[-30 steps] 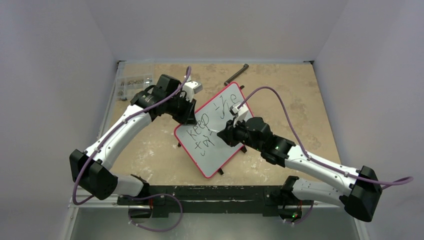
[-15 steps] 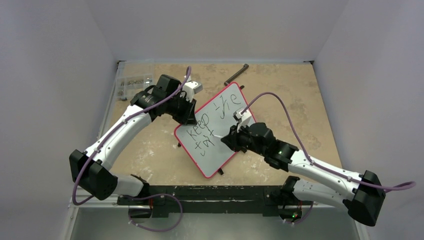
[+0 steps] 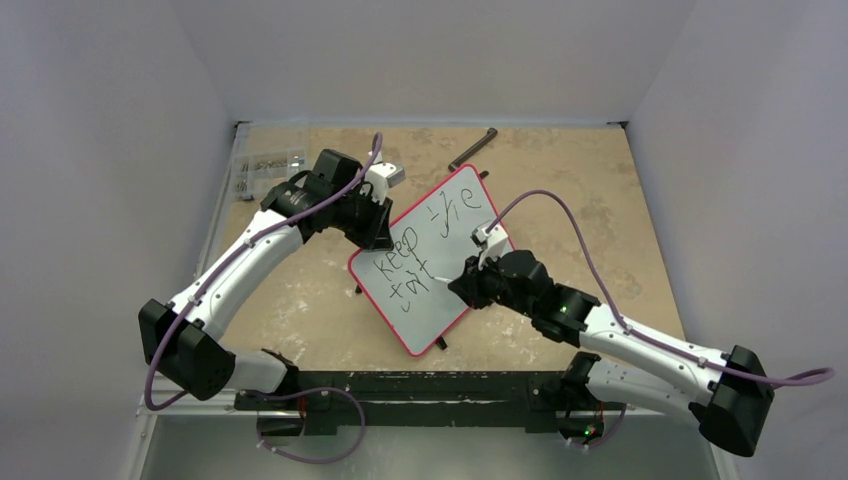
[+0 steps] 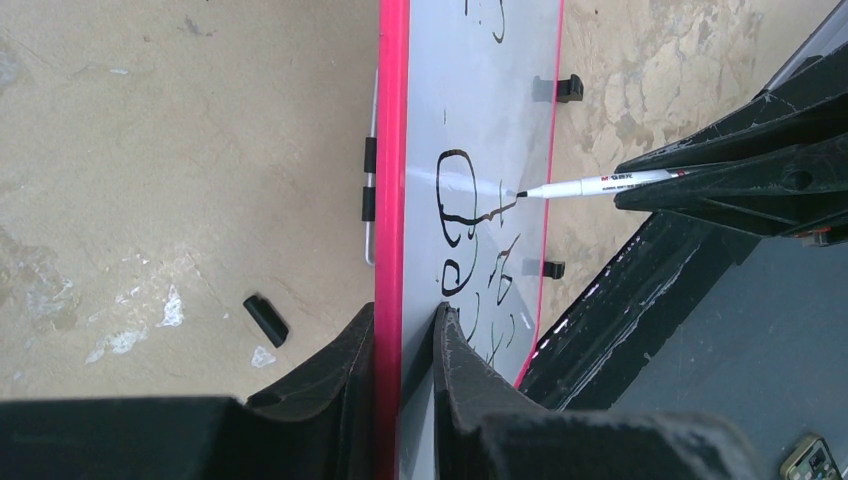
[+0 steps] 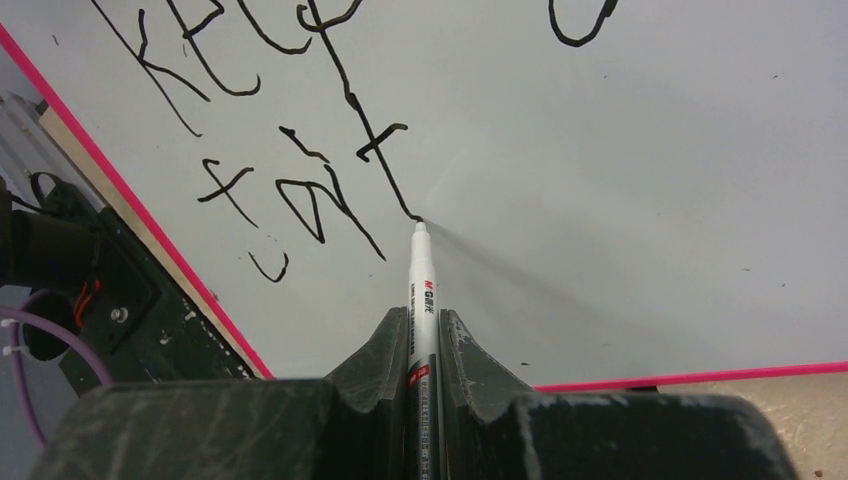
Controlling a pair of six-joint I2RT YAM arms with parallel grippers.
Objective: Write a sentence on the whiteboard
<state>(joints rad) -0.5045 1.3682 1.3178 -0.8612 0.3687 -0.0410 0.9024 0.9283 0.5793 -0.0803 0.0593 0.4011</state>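
Right end effector (image 5: 423,335): closed tight on marker (image 5: 420,285), its tip touching whiteboard (image 5: 640,180) just ahead. Sentence (image 5: 300,190), unfinished, ends at that tip. Left end effector (image 4: 400,360): narrow, clamping the whiteboard's red rim between its fingers.

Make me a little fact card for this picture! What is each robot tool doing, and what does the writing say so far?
left tool: shut on the red rim of the whiteboard
right tool: shut on the marker
marker tip: touching the board at the end of a stroke
writing: "keep the" on top, "fait" below, not finished
table: tan, with a dark metal bar near the far edge
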